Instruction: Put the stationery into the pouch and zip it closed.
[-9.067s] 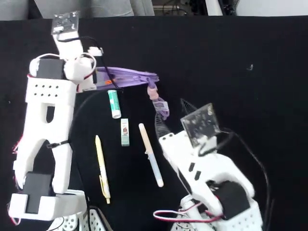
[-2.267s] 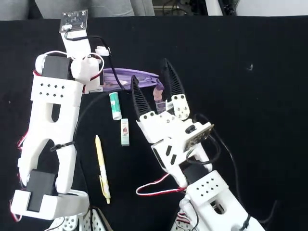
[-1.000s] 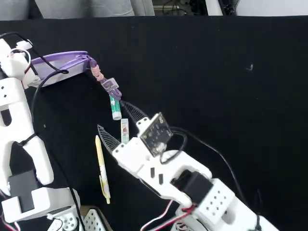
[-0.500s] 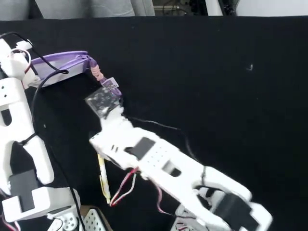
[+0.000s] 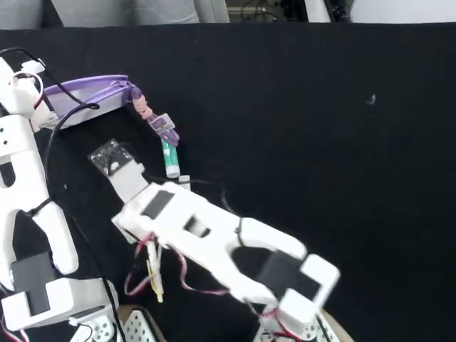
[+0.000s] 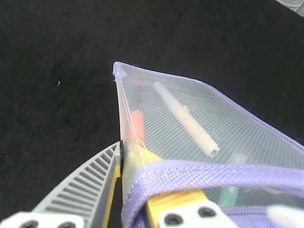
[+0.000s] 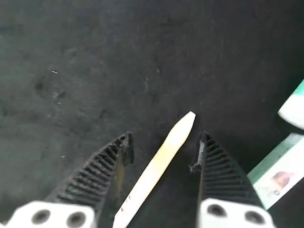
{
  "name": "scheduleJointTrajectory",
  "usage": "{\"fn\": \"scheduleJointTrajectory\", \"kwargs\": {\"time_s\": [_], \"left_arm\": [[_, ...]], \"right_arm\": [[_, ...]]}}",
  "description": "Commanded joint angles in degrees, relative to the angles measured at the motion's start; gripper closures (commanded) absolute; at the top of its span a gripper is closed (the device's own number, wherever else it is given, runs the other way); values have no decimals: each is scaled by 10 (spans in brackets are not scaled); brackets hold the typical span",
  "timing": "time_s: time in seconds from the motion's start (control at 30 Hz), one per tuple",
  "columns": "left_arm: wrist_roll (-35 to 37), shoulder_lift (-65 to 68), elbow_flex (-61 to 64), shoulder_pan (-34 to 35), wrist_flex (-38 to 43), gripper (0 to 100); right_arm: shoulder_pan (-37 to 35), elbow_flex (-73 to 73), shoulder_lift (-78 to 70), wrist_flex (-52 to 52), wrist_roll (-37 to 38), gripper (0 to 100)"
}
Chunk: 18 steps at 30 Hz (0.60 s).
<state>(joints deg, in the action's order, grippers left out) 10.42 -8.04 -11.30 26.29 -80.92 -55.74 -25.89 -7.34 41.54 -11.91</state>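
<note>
- While the arm [image 5: 206, 228] stretches toward ten o'clock, my right gripper [image 7: 161, 142] gapes astride the yellow pen [image 7: 156, 171], not clasping it.
- My left gripper [image 6: 121, 152] pinches the pouch [image 6: 190, 128] at the table's [image 5: 320, 107] ten o'clock.

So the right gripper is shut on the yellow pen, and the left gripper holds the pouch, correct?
Not shut: the right wrist view shows the right gripper open, one finger each side of the yellow pen. The left gripper does hold the pouch.

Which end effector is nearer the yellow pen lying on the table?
Right. The right end effector is open and straddles the tip of the yellow pen; the left end effector is away at the pouch, clamped on its edge.
</note>
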Motion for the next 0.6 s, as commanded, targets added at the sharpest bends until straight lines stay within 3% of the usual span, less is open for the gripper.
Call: {"fn": "scheduleJointTrajectory", "kwargs": {"time_s": [0.0,0.47,0.57], "left_arm": [[2,-7,-2,5,10,971],[3,-7,-2,3,10,971],[4,-7,-2,3,10,971]], "right_arm": [[17,123,-72,81,-11,789],[18,392,-292,275,-7,796],[18,430,-318,305,-7,884]]}}
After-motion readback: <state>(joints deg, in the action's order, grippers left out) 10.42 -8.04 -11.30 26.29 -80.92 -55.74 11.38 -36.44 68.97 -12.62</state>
